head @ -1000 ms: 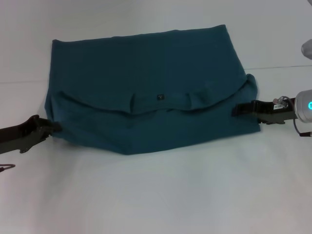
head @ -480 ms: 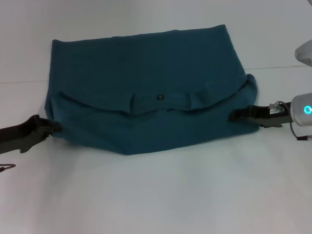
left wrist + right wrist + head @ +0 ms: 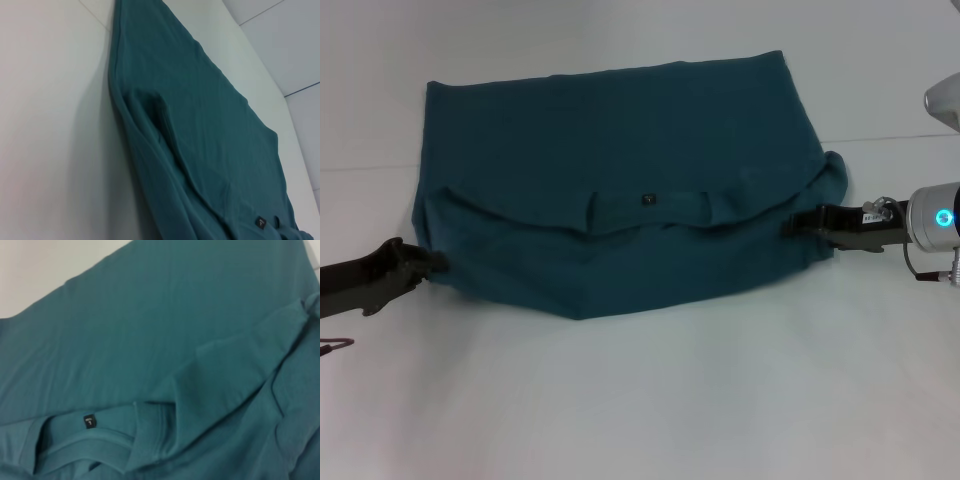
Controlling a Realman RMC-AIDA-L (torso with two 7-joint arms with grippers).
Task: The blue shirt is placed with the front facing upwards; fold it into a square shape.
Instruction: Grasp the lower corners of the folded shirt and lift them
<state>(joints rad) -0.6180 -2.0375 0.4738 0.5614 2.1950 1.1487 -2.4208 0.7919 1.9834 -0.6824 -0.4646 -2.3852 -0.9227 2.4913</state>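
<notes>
Head view showed the blue shirt (image 3: 620,190) lying on a wide white table (image 3: 650,400). The shirt was folded over, so its front print was hidden. The round collar with a small dark label (image 3: 649,199) sat near the middle, facing up. The near edge of the shirt hung in a soft point toward the robot.

The left pincer (image 3: 428,262) was a little above the table at the shirt's left corner, touching the cloth. I could not tell if it was shut on the cloth or just resting there. The right pincer (image 3: 792,226) reached in from the right side and lay across the shirt's right edge. Its tips were dark and thin, and I could not tell if they were pinching the cloth.

The table was plain and white, with a thin line (image 3: 890,138) running across it behind the shirt. Beyond that the room looked pale and bare.

The left wrist view showed the shirt (image 3: 190,130) stretching away over the white top. The right wrist view showed the collar and label (image 3: 89,421) up close, with soft folds beside them.
</notes>
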